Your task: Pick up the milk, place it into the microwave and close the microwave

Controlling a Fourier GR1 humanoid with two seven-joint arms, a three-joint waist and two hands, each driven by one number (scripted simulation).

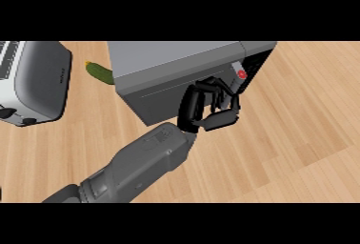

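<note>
The grey microwave (175, 57) stands at the top middle of the counter, turned at an angle. Its door (158, 97) faces me and is nearly against the body. A dark control panel shows at the door's right edge. On the door's front sits a light grey handle with a red mark (241, 74); the milk is not in view. My left hand (204, 107) comes in from the lower left and rests against the door's right part. Its fingers are bent, the thumb lies to the right, and it holds nothing.
A silver toaster (32, 81) stands at the left edge. A green cucumber (99, 72) lies between the toaster and the microwave. Bare wooden counter (295, 143) stretches to the right of the hand and below it.
</note>
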